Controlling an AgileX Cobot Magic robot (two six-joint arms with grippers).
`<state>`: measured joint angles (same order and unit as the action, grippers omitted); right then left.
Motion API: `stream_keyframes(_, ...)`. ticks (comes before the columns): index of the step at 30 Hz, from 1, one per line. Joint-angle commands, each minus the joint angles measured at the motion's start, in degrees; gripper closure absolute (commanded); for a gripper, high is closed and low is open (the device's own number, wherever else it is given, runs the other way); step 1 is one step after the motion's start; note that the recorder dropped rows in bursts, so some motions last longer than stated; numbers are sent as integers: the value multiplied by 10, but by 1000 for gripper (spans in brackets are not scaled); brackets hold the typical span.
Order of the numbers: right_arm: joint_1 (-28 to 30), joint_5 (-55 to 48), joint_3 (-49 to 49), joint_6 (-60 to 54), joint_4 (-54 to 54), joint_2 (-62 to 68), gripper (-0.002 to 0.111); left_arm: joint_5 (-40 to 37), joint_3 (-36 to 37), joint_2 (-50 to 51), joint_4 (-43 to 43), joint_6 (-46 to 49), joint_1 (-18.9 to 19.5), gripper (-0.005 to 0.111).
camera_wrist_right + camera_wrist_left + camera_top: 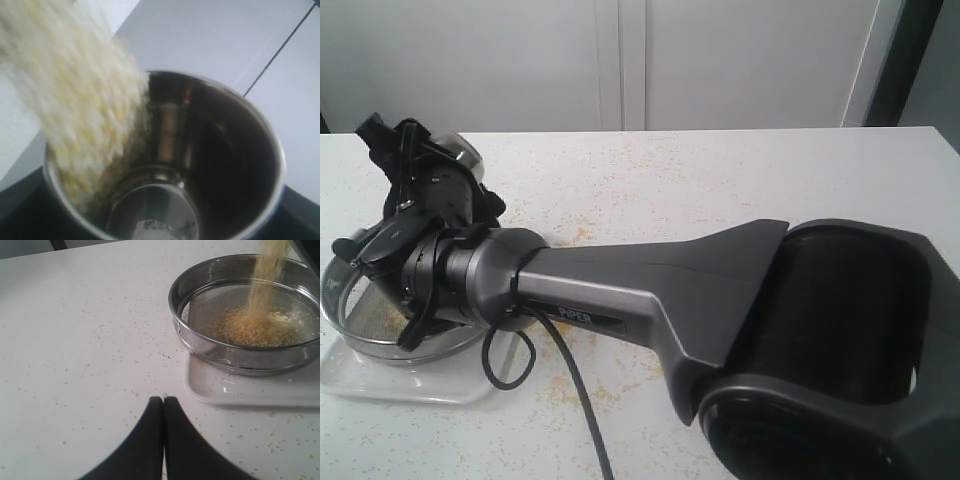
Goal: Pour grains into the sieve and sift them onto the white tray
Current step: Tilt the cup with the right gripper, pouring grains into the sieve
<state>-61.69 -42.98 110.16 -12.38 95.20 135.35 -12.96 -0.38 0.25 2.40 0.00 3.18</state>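
The right gripper [425, 165] reached across and clamped around a steel cup [200, 165], its jaws spread wide to hold the cup's body. The cup was tipped above the sieve [240, 357]. The grains [85, 100] ran over the cup's lip and fell in a blurred stream below the gripper onto a pale heap on the mesh. The sieve rested on the white tray [240, 390].

The left gripper [163, 399] hung over the speckled table [75, 340] with its fingers pressed together and holding nothing. The tray lay to the right of its tips.
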Motion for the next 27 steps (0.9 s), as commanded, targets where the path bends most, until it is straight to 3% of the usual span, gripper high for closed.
stream_keyframes(1, 1, -16, 4, 20, 13, -2, 108, 0, 4, -3, -6, 0, 1, 107)
stream_keyframes(6, 1, -20, 4, -60, 15, 7, 108, 0, 4, -3, -6, 0, 1, 107)
stream_keyframes(12, 2, -38, 4, 44, 12, 9, 108, 0, 4, -3, -6, 0, 1, 107)
stream_keyframes(17, 1, -48, 4, 21, 44, 18, 108, 0, 4, -3, -6, 0, 1, 107)
stream_keyframes(22, 1, -37, 4, 94, 48, 21, 108, 0, 4, -3, -6, 0, 1, 107)
stream_keyframes(27, 0, -49, 4, 66, 48, 22, 108, 0, 4, -3, -6, 0, 1, 107)
